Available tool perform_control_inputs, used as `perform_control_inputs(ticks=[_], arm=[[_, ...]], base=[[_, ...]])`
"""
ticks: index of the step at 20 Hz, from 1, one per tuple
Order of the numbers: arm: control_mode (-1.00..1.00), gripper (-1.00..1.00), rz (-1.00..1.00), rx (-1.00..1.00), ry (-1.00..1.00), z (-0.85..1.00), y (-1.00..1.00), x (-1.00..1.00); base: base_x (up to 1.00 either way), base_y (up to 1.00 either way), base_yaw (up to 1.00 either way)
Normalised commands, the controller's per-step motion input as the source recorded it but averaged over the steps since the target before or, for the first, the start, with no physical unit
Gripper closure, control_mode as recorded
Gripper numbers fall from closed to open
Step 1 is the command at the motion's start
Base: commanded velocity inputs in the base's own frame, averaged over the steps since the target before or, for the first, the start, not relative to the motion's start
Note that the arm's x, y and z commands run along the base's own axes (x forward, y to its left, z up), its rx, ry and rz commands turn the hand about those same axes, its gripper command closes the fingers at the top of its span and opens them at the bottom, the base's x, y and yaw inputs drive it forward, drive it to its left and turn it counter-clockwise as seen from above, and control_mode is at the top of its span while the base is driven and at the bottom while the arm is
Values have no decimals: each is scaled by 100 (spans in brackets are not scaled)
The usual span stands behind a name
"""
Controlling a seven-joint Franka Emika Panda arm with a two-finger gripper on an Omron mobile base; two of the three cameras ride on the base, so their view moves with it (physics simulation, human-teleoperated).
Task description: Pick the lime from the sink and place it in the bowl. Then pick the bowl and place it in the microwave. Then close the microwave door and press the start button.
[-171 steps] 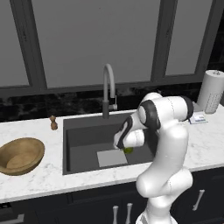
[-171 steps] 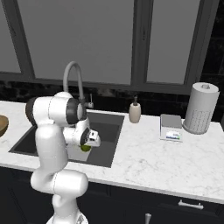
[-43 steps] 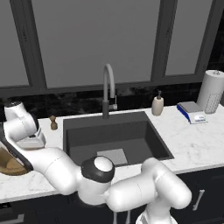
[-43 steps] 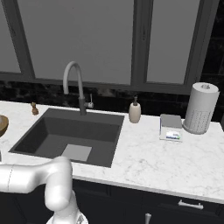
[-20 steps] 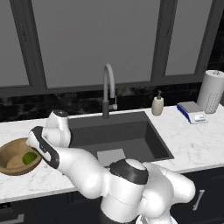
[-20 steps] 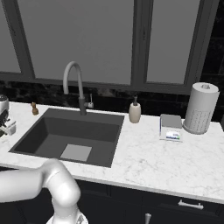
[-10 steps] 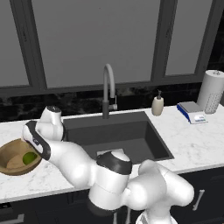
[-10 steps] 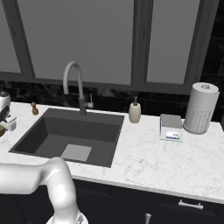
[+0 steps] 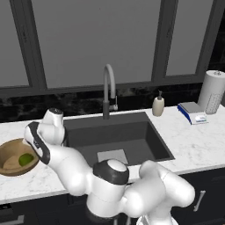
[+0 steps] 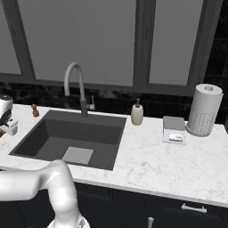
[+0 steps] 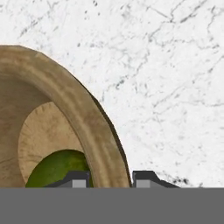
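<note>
Straddling the bowl (image 11: 65, 118) rim at lower middle of the hand view — gripper (image 11: 111, 178) clamped on it, one fingertip inside, one outside. Lime (image 9: 25, 160) inside the bowl, at left edge of the left base view, on the counter (image 9: 193, 140).

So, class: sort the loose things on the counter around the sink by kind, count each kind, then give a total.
Bowl (with lime inside): 1
Lime: 1
Soap bottle: 1
Paper towel roll: 1
Box: 1
Small brown figure: 1
Total: 6
</note>
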Motion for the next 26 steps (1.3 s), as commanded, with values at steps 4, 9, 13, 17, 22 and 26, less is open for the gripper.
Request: perform_control_inputs(ticks=[4,9,13,17,22,26], arm=[[-100,100,0,6,-8,4,0,-36],[-100,100,-1,3,-15,49,-18,-69],[-100,100,-7,0,-9,66,-56,-57],[-100,100,-12,3,-4,59,-90,-54],[-100,100,-18,5,-3,66,-95,-52],[-100,100,-22,5,-3,66,-96,-56]], base=[[0,0,0],[0,0,0],[0,0,0],[0,0,0],[0,0,0],[0,0,0]])
